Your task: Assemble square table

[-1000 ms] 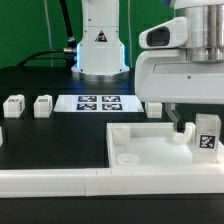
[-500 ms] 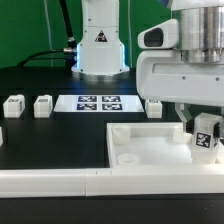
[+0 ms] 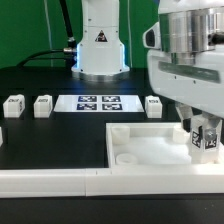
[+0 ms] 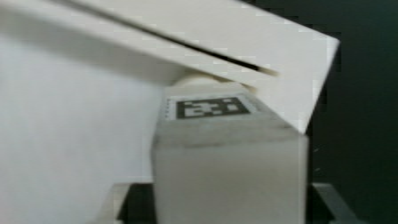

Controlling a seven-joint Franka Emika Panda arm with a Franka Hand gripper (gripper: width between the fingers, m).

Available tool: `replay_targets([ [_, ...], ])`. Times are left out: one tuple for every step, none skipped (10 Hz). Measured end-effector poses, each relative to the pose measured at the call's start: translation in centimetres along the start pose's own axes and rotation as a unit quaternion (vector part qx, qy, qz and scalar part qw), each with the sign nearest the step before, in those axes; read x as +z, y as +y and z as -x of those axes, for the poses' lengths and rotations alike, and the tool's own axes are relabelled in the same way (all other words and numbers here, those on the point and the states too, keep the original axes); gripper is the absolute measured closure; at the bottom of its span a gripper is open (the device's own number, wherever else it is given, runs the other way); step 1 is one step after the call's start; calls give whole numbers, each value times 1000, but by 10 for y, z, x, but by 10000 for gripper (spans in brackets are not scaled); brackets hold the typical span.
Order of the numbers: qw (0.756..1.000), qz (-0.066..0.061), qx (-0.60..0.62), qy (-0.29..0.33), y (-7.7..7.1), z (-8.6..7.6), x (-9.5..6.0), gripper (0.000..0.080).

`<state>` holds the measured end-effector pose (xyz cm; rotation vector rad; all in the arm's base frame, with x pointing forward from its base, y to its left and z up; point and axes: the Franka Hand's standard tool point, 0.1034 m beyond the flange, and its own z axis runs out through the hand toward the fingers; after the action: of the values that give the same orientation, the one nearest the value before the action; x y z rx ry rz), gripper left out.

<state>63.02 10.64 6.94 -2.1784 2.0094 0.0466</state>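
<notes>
Pincer (image 3: 207, 138) is clamped on one leg block (image 3: 207, 141), tag facing the exterior camera. The wrist view shows the same block (image 4: 217, 150) squeezed between two dark fingers (image 4: 128, 203).

The held block is upright at the right side of the square slab (image 3: 150, 150), inside its raised rim. Can't tell if it touches the slab floor. In the wrist view a slab corner (image 4: 107, 100) lies just beyond the block's tagged end.

The slab lies on the black desk (image 3: 50, 140) at the near right. Its near edge is against the low white border wall (image 3: 50, 182). A round socket (image 3: 128, 158) shows at the slab's near-left corner.

Three loose leg blocks stand on the desk beyond the slab:
- the far-left block (image 3: 12, 106)
- the second block (image 3: 43, 105) just right of it
- the third block (image 3: 153, 106) close to the slab's far rim

The marker board (image 3: 98, 102) lies flat between the second and third blocks. The robot base (image 3: 100, 45) stands behind it. The held block and the fingers hide the slab's far-right corner.
</notes>
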Motion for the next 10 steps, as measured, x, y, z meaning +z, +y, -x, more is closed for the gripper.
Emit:
replay_targets([
  [996,-4,85,-11,1,1,0,503],
  [991,-3,135,-14,2,3,1,503],
  [986,-4,168,-12,2,4,1,503],
  [982,-6,189,-9,3,4,1,503],
  [977,-4,213,-7,4,3,1,503],
  [973,-4,231,-6,4,3,1,503],
  [973,-4,229,-6,5,3,2,395],
  [974,-4,228,-6,5,3,2,258],
  [974,-4,228,-6,5,3,3,177],
  [974,-3,228,-6,5,3,3,177],
])
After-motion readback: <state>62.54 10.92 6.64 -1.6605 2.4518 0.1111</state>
